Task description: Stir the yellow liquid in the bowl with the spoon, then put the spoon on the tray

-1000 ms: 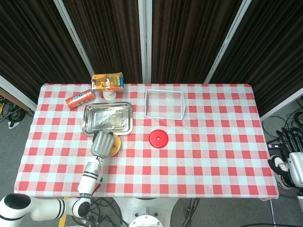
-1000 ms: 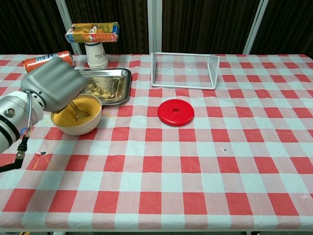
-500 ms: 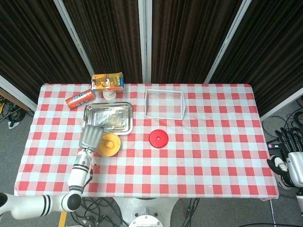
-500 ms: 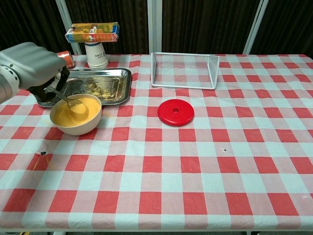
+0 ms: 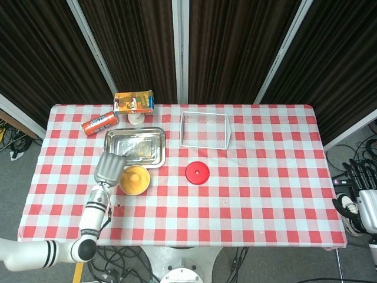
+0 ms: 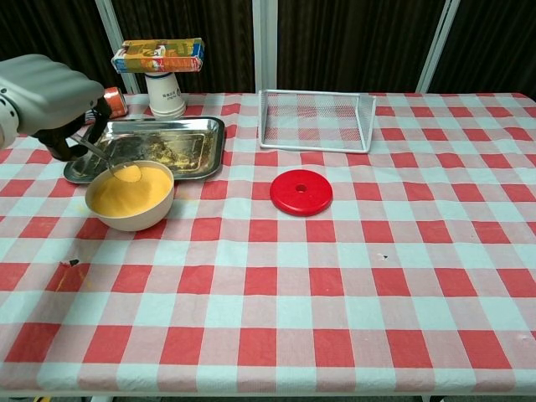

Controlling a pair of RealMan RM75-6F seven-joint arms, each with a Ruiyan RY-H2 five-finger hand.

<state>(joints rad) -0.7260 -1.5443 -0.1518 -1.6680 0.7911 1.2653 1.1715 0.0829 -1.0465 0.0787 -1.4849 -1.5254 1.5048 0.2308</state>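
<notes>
- Left robot hand grasps the spoon by its handle; the spoon's bowl sits at the far-left edge of the yellow liquid.
- Bowl stands on the counter, just in front of the steel tray.
- Step in hand, as judged: end of stirring, or start of lifting out.
- Next move calls for raising the spoon clear of the rim, carrying it back over the tray and letting go.
- Right robot hand hangs off the counter's edge; it is open and empty.
</notes>
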